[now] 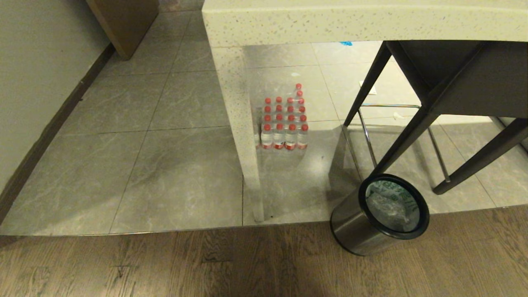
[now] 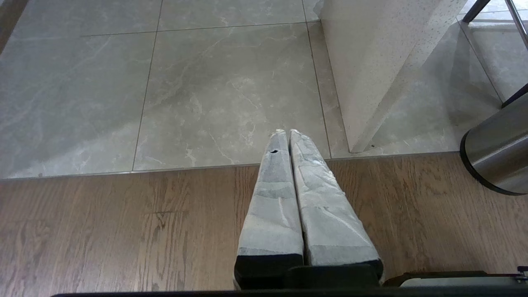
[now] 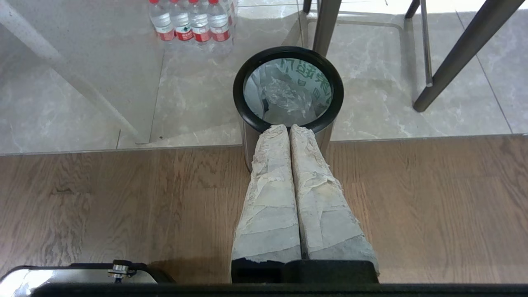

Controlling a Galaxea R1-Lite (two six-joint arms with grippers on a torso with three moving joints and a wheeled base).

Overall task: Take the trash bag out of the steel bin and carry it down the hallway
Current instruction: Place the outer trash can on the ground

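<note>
Both claws hang pressed shut and empty over the wood floor: right claw (image 3: 288, 128) just before the steel bin (image 1: 363, 231), left claw (image 2: 286, 133) well aside. Upright bin, mouth upward; the trash bag (image 1: 392, 206) lines it, lower part hidden.

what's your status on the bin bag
Both grippers, left and right, shut, empty. Trash bag inside steel bin. Stool leg beside bin.
</note>
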